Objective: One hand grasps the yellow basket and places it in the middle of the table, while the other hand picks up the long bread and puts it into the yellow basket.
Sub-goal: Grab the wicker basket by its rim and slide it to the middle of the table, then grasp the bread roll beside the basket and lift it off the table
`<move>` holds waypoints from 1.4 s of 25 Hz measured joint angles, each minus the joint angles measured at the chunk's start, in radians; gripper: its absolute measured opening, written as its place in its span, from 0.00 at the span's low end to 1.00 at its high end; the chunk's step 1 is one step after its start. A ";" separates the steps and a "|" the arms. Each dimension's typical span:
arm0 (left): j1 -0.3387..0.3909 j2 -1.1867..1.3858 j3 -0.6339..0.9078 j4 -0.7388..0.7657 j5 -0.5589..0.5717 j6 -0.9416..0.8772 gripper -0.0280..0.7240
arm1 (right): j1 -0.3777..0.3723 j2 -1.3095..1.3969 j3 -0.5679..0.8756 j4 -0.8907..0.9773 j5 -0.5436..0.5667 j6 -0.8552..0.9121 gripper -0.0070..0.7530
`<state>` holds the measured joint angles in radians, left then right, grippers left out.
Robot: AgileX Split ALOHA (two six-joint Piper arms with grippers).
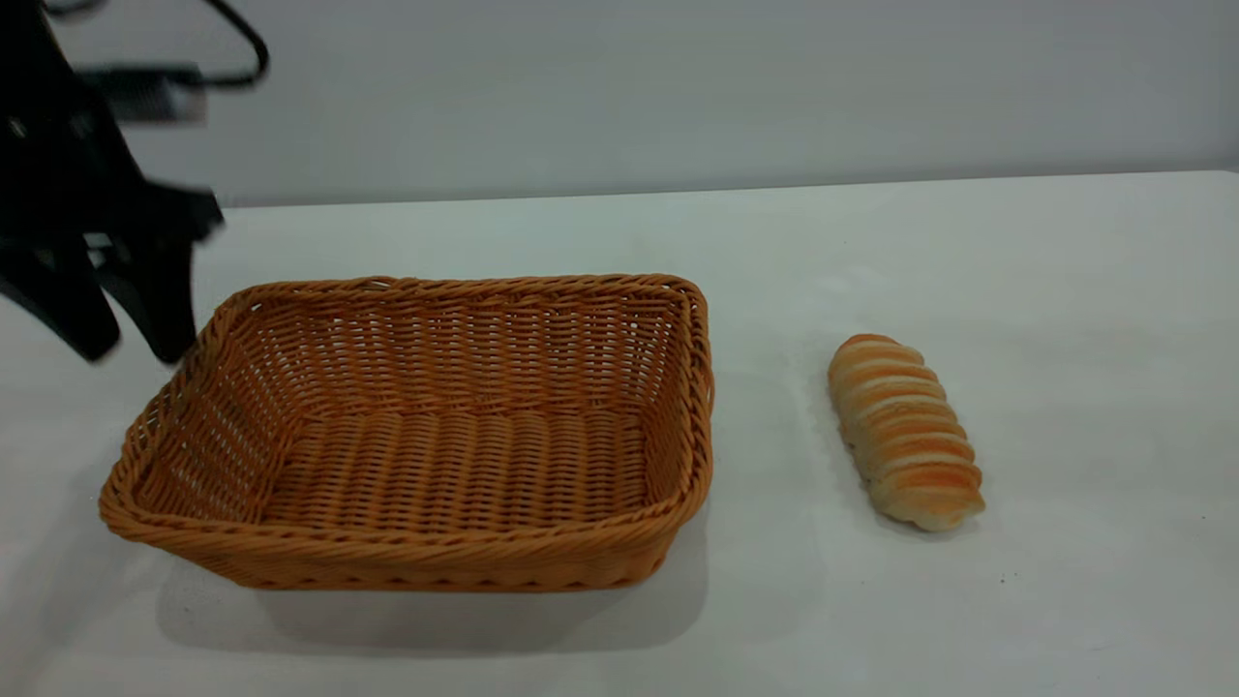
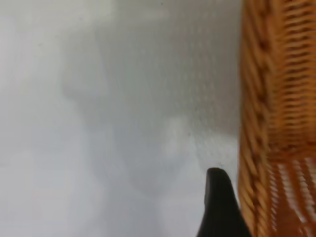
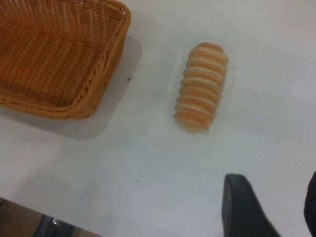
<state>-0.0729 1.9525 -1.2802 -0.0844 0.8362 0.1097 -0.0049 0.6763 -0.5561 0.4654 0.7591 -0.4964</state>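
The big rectangular orange-tan wicker basket [image 1: 426,436] sits empty on the left half of the plain white table [image 1: 1065,290], its long axis running across the table. The left gripper [image 1: 131,334] hangs just outside the basket's left short end, near the far corner, its two black fingers spread apart with nothing between them and not touching the braided rim. From the left wrist view one fingertip [image 2: 219,205] stands close beside the outer weave. So the rim lies just to the right of that gripper.

The small striped golden-and-cream bread roll [image 1: 905,431] lies well to the right of the basket. The right gripper [image 3: 269,207] hovers partly open above the table near it, holding nothing.
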 joint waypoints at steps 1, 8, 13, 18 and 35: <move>0.000 -0.031 0.001 0.000 0.013 0.000 0.72 | 0.000 0.000 0.000 0.000 0.000 0.000 0.47; 0.000 -0.260 0.006 -0.003 0.055 -0.002 0.72 | 0.000 0.028 0.000 0.142 -0.010 -0.132 0.47; 0.000 -0.418 0.006 -0.034 0.061 -0.005 0.72 | 0.000 0.170 -0.043 0.388 -0.025 -0.362 0.47; 0.000 -0.530 0.007 -0.060 0.095 -0.002 0.72 | 0.000 0.440 -0.150 0.480 -0.048 -0.482 0.47; 0.000 -0.664 0.007 -0.061 0.180 0.000 0.72 | 0.206 1.334 -0.518 0.440 -0.366 -0.525 0.47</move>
<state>-0.0729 1.2881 -1.2735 -0.1454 1.0158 0.1097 0.2014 2.0106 -1.0741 0.9051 0.3935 -1.0217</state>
